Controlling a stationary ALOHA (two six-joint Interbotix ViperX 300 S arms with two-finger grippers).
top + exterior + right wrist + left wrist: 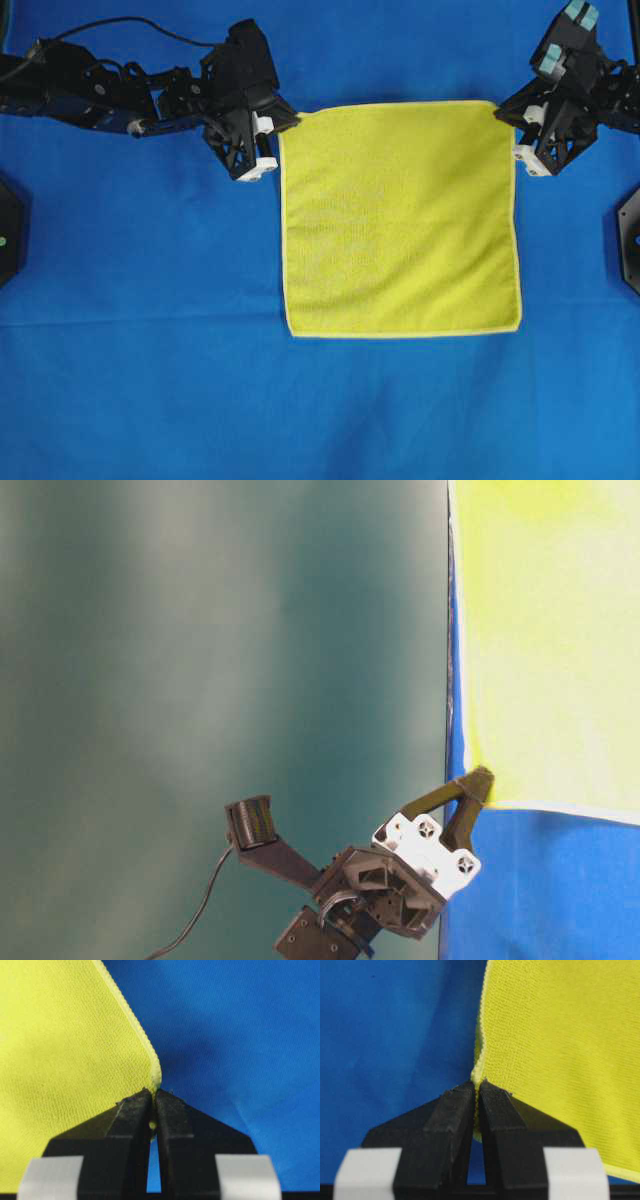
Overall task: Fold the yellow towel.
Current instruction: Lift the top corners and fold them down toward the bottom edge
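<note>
Overhead exterior shows the yellow towel [400, 220] spread flat on the blue tabletop [140, 380], mid-scene. At its far-left corner the left tool [289, 124] is clenched on the hem; at the far-right corner the right tool [507, 113] pinches likewise.

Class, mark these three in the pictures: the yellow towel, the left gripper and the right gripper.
yellow towel [400, 220], overhead view, middle of the cloth.
left gripper [476, 1091], left wrist view, between the fingertips.
right gripper [153, 1096], right wrist view, between the fingertips.
</note>
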